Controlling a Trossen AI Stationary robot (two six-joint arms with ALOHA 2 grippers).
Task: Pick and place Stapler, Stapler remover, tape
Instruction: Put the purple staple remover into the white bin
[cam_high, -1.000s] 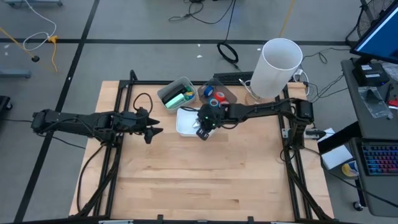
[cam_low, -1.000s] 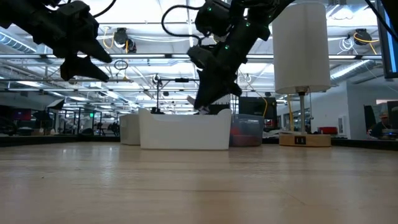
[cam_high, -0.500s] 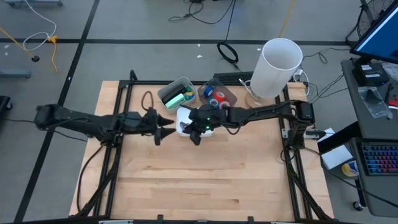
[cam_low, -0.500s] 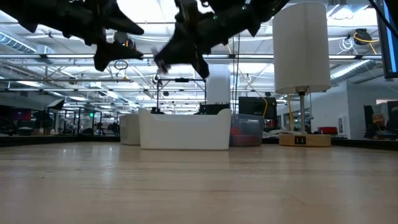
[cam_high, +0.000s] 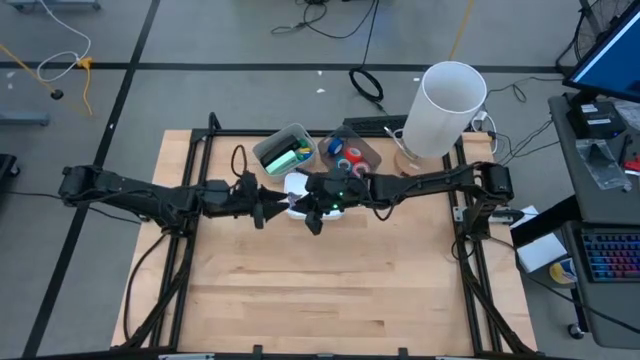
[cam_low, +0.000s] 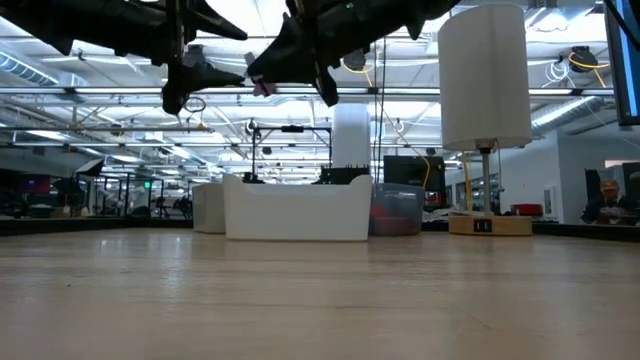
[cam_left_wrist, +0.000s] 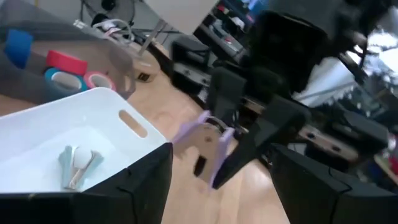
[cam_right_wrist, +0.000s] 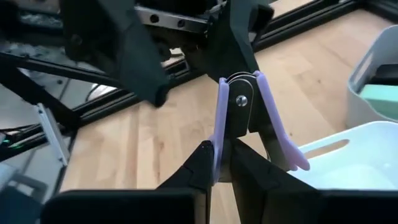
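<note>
Right gripper (cam_right_wrist: 222, 163): clamped on the purple staple remover (cam_right_wrist: 239, 118), held in the air above the table just off the white bin's edge, meeting the left gripper near the table's middle.
Staple remover: purple wings on a metal pivot, pinched at its lower end between the right fingers (cam_right_wrist: 200, 163); also seen from the left wrist (cam_left_wrist: 208, 143) and at table height as a small pale purple piece (cam_low: 262, 88).
Left gripper (cam_left_wrist: 221, 171): fingers spread wide apart, holding nothing, facing the staple remover and close to it; in the overhead view (cam_high: 268, 210) it sits just beside the right gripper (cam_high: 312, 218).
White bin (cam_left_wrist: 134, 124): open rectangular tub with slot handle, beside both grippers; a small pale blue and white item (cam_left_wrist: 78, 163) lies on its floor, identity unclear.
Tape (cam_left_wrist: 65, 71): red, blue and pink rolls in the clear container (cam_high: 365, 148) behind the white bin.
Grey bin (cam_high: 272, 145): beside the clear container, holding a green and blue object (cam_high: 287, 157); whether this is the stapler cannot be told.
White cylinder (cam_high: 447, 108): upright on a wooden base at the far right corner of the table (cam_high: 330, 290).
</note>
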